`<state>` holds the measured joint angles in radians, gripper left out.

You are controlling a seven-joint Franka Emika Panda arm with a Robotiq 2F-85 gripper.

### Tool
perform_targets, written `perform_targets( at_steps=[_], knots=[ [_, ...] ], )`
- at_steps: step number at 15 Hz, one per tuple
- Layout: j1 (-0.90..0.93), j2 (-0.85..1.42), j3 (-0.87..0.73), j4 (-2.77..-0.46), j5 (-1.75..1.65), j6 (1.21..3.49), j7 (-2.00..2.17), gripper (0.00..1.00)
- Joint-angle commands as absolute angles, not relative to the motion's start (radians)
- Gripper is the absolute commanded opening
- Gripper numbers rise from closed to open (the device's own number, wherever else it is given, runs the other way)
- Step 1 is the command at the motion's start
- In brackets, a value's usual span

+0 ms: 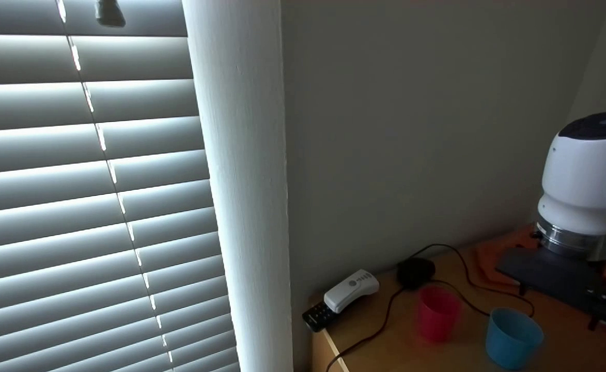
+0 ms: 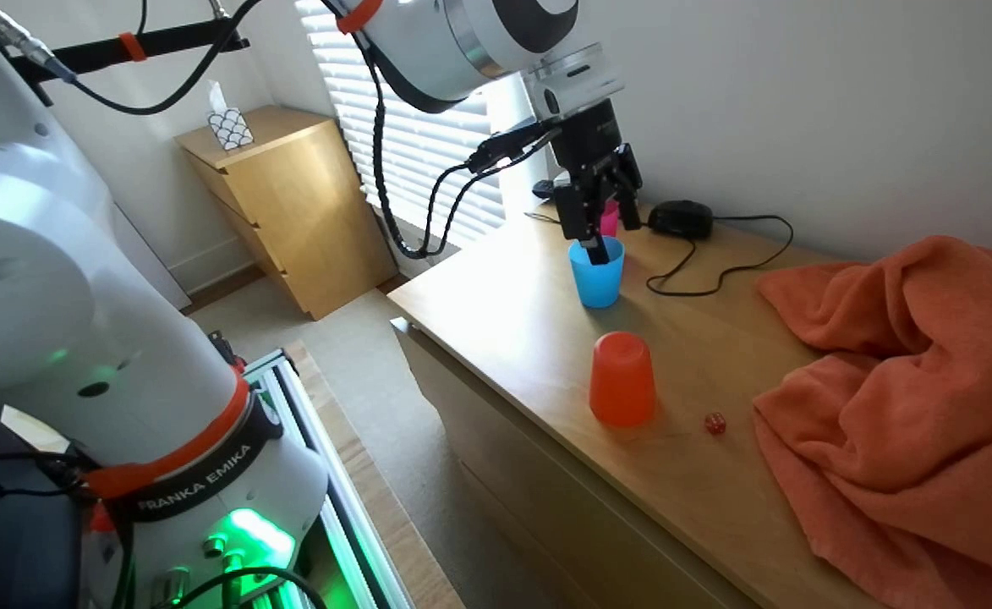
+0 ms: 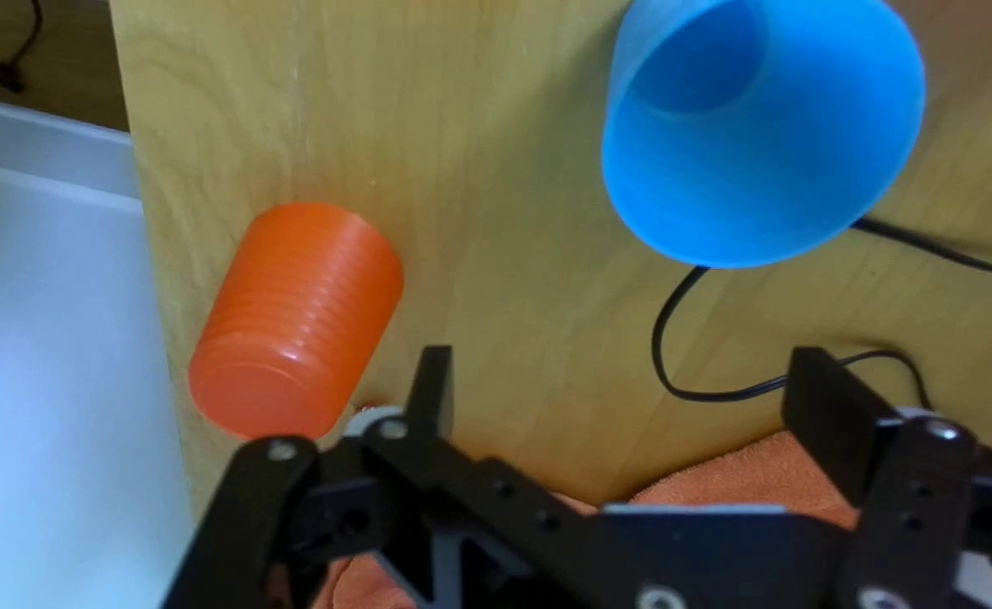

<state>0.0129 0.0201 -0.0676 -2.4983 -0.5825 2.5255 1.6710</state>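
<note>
Clearly, the gripper (image 3: pixel 622 372) hangs near the upright blue cup (image 3: pixel 758 135), jaws spread wide; an upside-down orange cup (image 3: pixel 297 321) sits on the tabletop (image 3: pixel 512 313).

Blue cup (image 3: pixel 762 139), orange cup (image 3: pixel 297 321), black tool (image 3: pixel 622 381).

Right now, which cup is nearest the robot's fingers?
The blue cup, mouth up: in an exterior view, one of the fingers overlaps it. The pink cup stands behind; the orange cup apart, upside down.
</note>
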Motion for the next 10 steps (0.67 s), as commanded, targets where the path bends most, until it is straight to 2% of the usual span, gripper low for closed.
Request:
perform_targets(
  at_steps=[1, 10],
  knots=[
    [-0.002, 0.015, -0.058, -2.491, -0.554, 2.515, 1.643, 1.00],
    [-0.092, -0.060, -0.106, -2.481, -0.387, 2.368, 1.492, 1.00]
  ],
)
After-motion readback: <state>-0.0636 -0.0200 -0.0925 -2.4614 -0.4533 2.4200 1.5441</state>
